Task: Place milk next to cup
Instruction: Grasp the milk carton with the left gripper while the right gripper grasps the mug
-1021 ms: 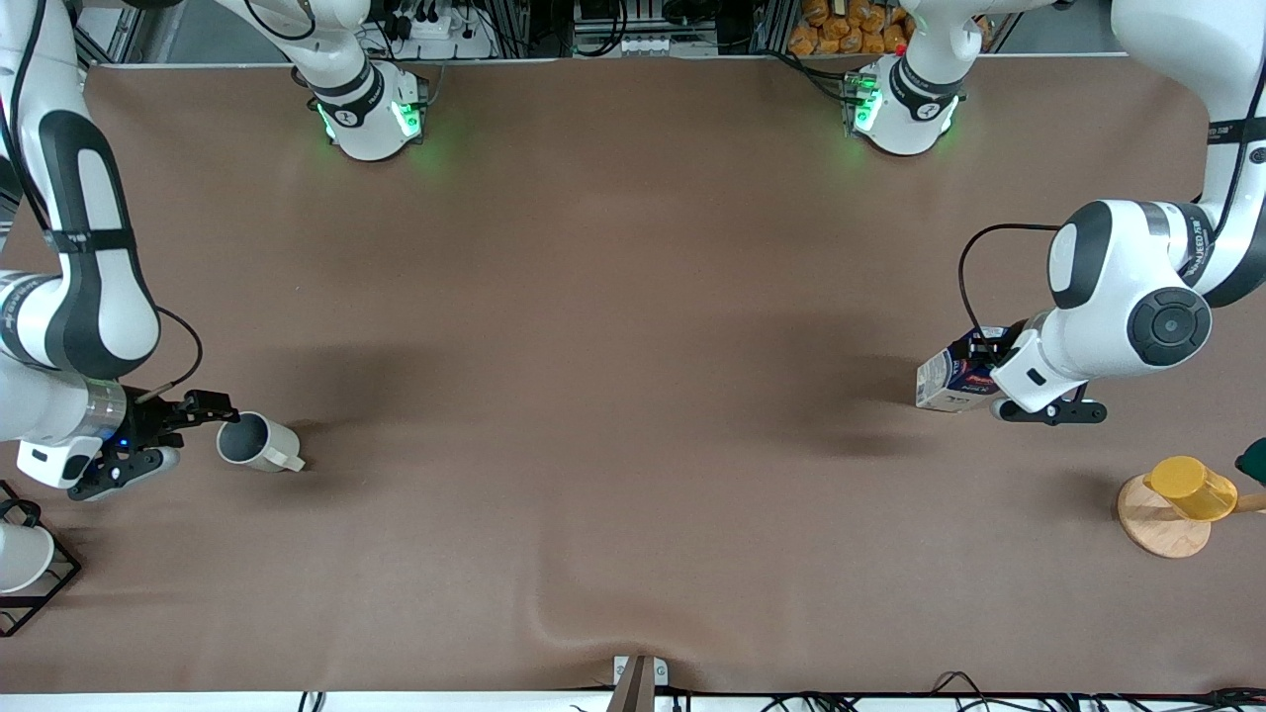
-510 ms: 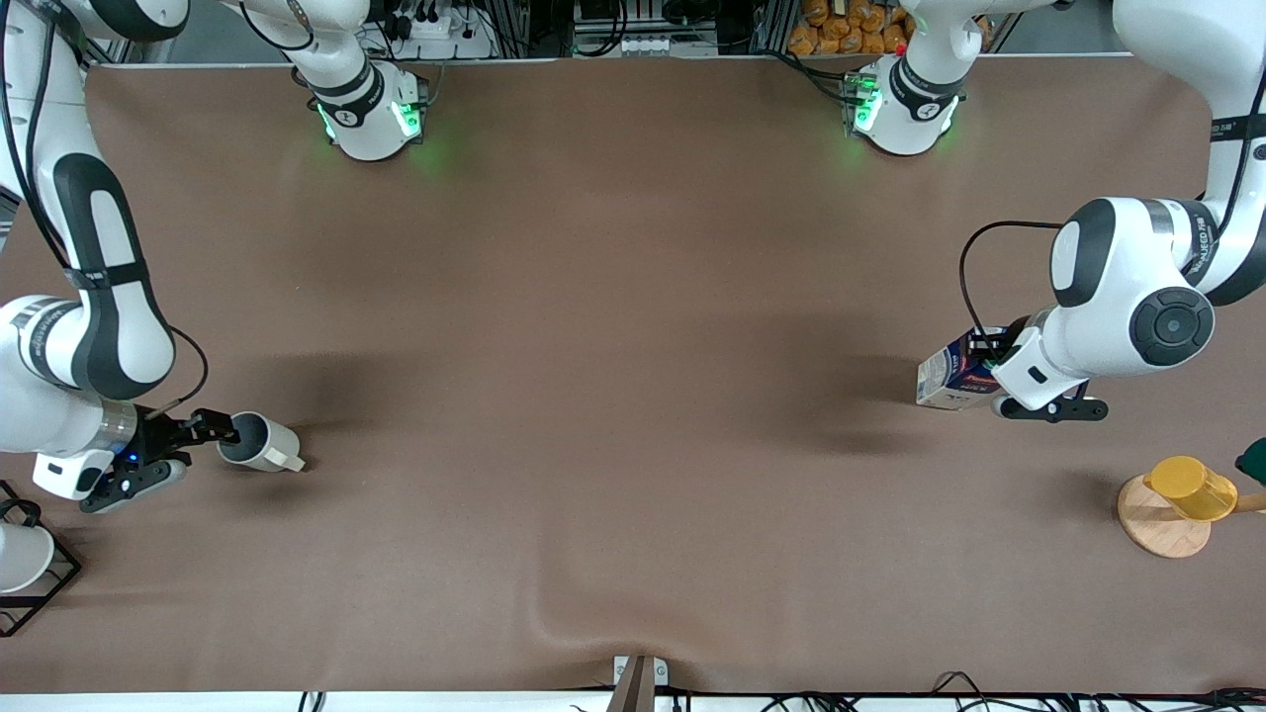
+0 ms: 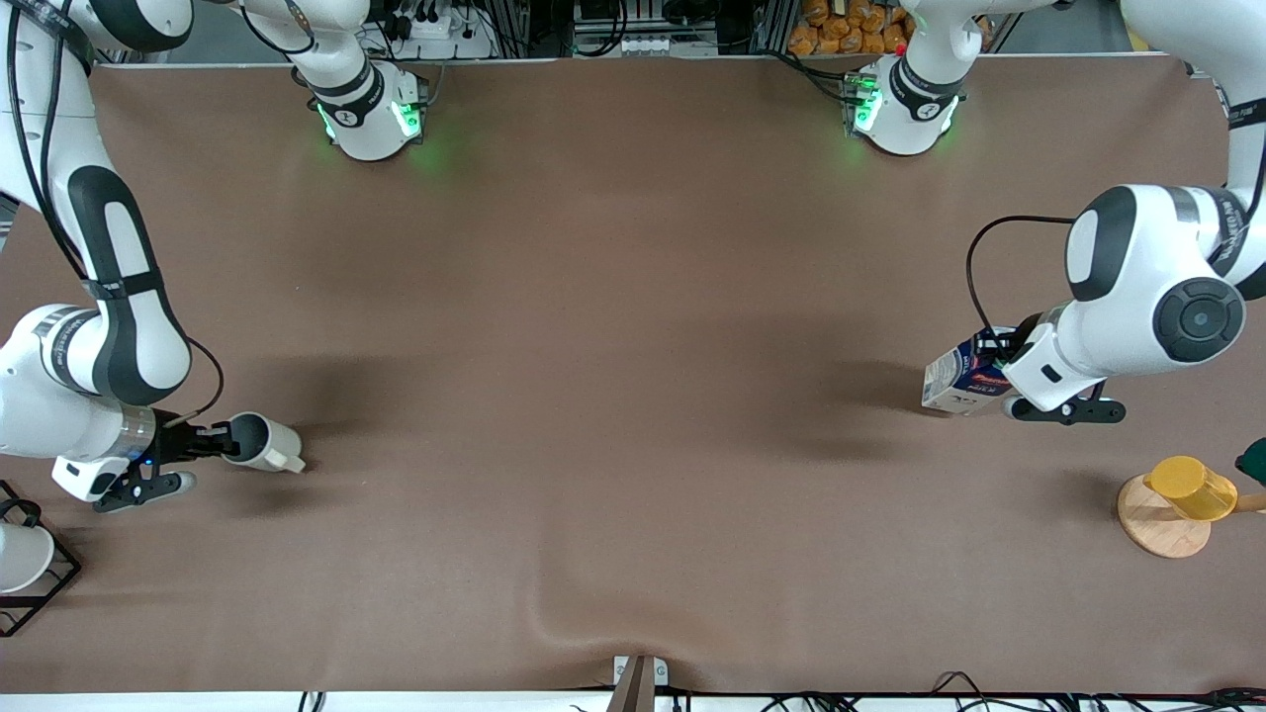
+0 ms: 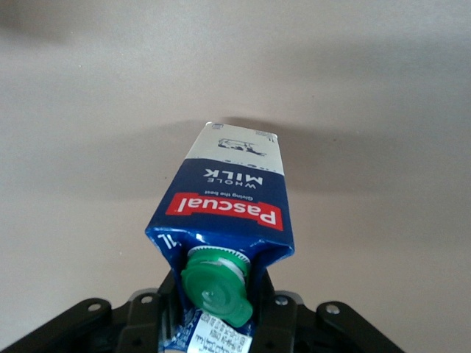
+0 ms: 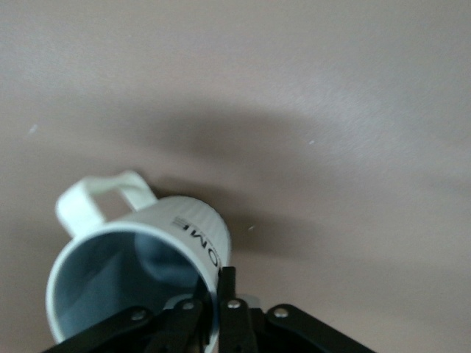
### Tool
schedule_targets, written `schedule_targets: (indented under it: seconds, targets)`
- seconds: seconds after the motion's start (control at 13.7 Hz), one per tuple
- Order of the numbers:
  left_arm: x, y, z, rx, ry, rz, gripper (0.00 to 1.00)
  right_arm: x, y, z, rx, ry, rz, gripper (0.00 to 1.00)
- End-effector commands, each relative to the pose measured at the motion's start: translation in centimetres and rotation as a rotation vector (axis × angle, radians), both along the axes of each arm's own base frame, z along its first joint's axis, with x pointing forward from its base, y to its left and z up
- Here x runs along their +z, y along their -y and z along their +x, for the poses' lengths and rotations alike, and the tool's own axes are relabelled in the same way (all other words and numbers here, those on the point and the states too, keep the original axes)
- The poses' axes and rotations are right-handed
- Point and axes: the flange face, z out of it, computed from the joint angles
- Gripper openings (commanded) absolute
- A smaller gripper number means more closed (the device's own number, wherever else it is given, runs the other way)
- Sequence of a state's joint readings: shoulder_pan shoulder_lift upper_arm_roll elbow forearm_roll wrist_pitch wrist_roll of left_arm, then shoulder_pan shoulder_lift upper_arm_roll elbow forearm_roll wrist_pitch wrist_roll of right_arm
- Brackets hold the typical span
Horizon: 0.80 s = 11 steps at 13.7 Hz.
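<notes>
The milk (image 3: pixel 957 384), a dark blue carton with a green cap (image 4: pixel 217 283) and a red label band, is tilted at the left arm's end of the table. My left gripper (image 3: pixel 993 356) is shut on the carton's top beside the cap, as the left wrist view (image 4: pixel 218 298) shows. I cannot tell whether the carton's base touches the table. The grey-cream cup (image 3: pixel 265 445) is standing upright at the right arm's end, its mouth toward my right gripper (image 3: pixel 220 441). That gripper (image 5: pixel 213 301) is shut on the cup's (image 5: pixel 140 254) rim, one finger inside and one outside.
A yellow cup (image 3: pixel 1192 488) hangs on a round-based wooden stand (image 3: pixel 1157 529) nearer the front camera than the milk. A dark green thing (image 3: pixel 1254 460) shows at that edge. A white cup in a black wire rack (image 3: pixel 25 569) stands beside my right gripper. The cloth has a fold (image 3: pixel 584 618).
My right gripper moved onto the cup's rim and shut on it. My left arm shifted slightly, carrying the milk a little toward its own end of the table.
</notes>
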State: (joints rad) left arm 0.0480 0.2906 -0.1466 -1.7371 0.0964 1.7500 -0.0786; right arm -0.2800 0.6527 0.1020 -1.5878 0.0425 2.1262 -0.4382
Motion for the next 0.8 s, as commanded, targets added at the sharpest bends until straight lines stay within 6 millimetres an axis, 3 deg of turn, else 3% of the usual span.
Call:
schedule_targets:
  seconds: [0.0,0.15,0.44,0.66,0.73]
  targets:
    - [3.2,0.9,0.3,-0.017,-0.001,0.022,0.40,4.5,-3.1,0.0,-0.078,-0.022,-0.005,0.00]
    - [5.1,2.2,0.4,-0.033,0.003,0.020,0.40,8.6,-5.5,0.5,-0.099,-0.022,-0.014,0.00]
    - [8.2,3.5,0.6,-0.055,0.021,0.015,0.40,14.3,-13.7,0.8,-0.169,-0.103,-0.034,0.00]
    - [10.1,4.2,0.6,-0.058,0.024,0.003,0.39,15.8,-23.0,0.6,-0.286,-0.096,-0.066,0.00]
    - [10.5,5.5,0.3,-0.070,0.026,0.001,0.39,16.9,-25.9,0.6,-0.324,-0.077,-0.069,0.00]
